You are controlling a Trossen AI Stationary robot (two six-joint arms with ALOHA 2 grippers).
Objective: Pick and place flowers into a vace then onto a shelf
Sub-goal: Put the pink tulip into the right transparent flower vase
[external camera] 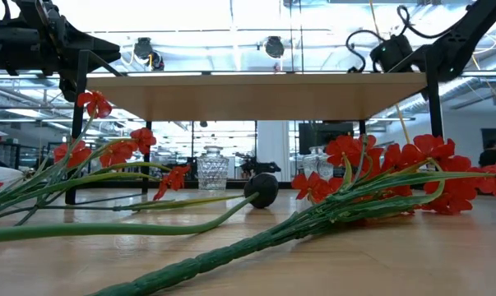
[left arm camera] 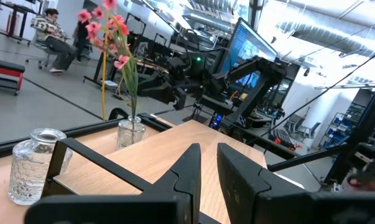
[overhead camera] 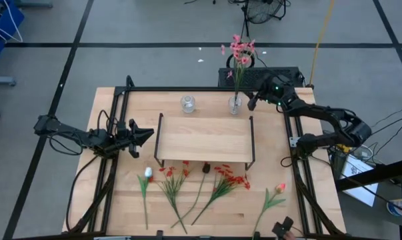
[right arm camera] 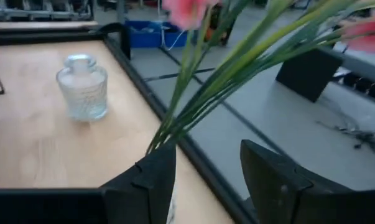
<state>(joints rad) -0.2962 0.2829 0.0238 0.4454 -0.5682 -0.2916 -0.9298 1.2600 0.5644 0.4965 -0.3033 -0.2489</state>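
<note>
A small glass vase [overhead camera: 235, 105] stands behind the shelf and holds pink-blossomed stems [overhead camera: 239, 50], which also show in the left wrist view [left arm camera: 109, 28]. My right gripper [overhead camera: 253, 102] is open just to the right of that vase, and its fingers stop just short of the stems [right arm camera: 206, 93]. The shelf [overhead camera: 204, 139] is a light-wood board on black end frames at mid-table. My left gripper [overhead camera: 149, 135] hovers shut at the shelf's left end. More flowers lie flat near the table's near edge: red blossoms [overhead camera: 227, 180], a white tulip bud [overhead camera: 147, 175], a dark bud [overhead camera: 205, 168] and a pink bud [overhead camera: 279, 189].
A second, empty glass vase [overhead camera: 187, 103] stands left of the filled one, behind the shelf. Black rails [overhead camera: 121, 93] frame the tabletop. A small dark object [overhead camera: 284, 229] sits at the near edge. A person [left arm camera: 50, 34] sits far off in the room.
</note>
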